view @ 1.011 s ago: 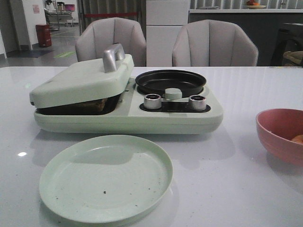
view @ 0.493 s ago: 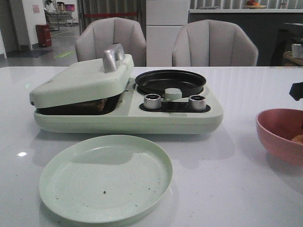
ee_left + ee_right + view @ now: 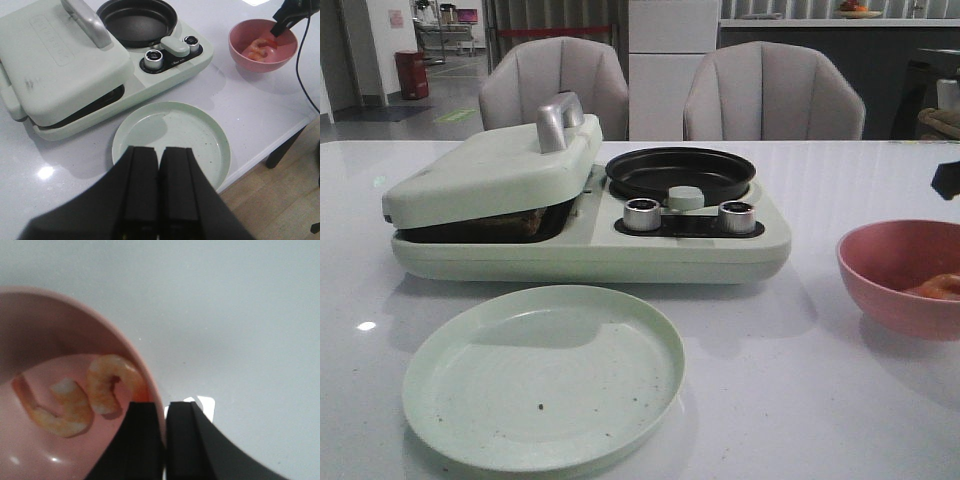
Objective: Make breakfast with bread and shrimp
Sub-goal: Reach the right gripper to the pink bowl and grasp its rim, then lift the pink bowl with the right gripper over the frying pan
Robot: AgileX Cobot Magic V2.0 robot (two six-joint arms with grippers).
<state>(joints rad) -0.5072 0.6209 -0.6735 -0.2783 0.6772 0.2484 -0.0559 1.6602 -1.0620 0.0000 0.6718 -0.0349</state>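
Note:
Two curled orange-pink shrimp (image 3: 107,382) lie in a pink bowl (image 3: 75,320); they also show in the front view (image 3: 940,287) and the left wrist view (image 3: 260,47). My right gripper (image 3: 165,407) is shut on the bowl's rim, one finger inside and one outside. In the front view only a dark bit of that gripper (image 3: 946,180) shows at the right edge. The bread (image 3: 520,222) shows only as a brown edge under the green lid of the sandwich press (image 3: 490,165). My left gripper (image 3: 160,150) is shut and empty above the green plate (image 3: 205,130).
The green cooker (image 3: 720,250) has a black round pan (image 3: 680,172) and two silver knobs (image 3: 642,214). The empty green plate (image 3: 543,375) lies in front of it. Two grey chairs (image 3: 775,95) stand behind the table. The table's edge (image 3: 260,155) runs near the plate.
The pink bowl has slid left on the table, further into the front view, with my right gripper holding its rim. The left arm has not moved.

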